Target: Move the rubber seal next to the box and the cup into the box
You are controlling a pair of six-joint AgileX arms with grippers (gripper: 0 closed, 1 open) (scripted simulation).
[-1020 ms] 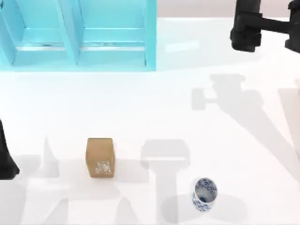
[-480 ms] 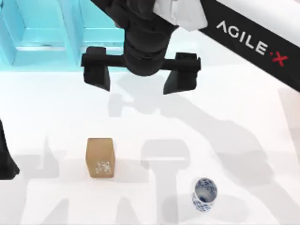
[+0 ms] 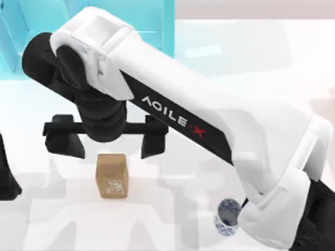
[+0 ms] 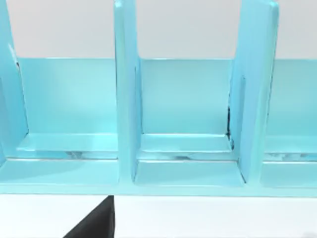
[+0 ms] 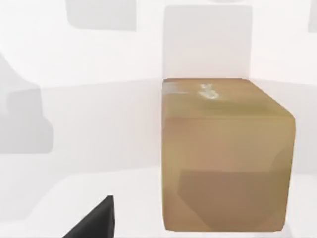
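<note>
The rubber seal (image 3: 112, 175), a tan-brown block with a whitish mark on its near face, stands on the white table at the front left. My right gripper (image 3: 110, 142) hangs open just above and behind it, one finger (image 3: 71, 142) to each side of the block's line. In the right wrist view the rubber seal (image 5: 225, 153) looms close. The cup (image 3: 226, 216), white with blue flowers, stands at the front right, partly covered by my right arm. The turquoise box (image 3: 152, 31) is at the back left. My left arm (image 3: 7, 175) is parked at the left edge.
The box (image 4: 126, 129) has upright dividers forming several open compartments, seen in the left wrist view. My right arm (image 3: 209, 136) stretches across the middle of the table from the front right corner.
My right arm swung in from the back right, crossed the table to the left and came forward. Its open gripper now hangs over the rubber seal. Seal and cup have not moved.
</note>
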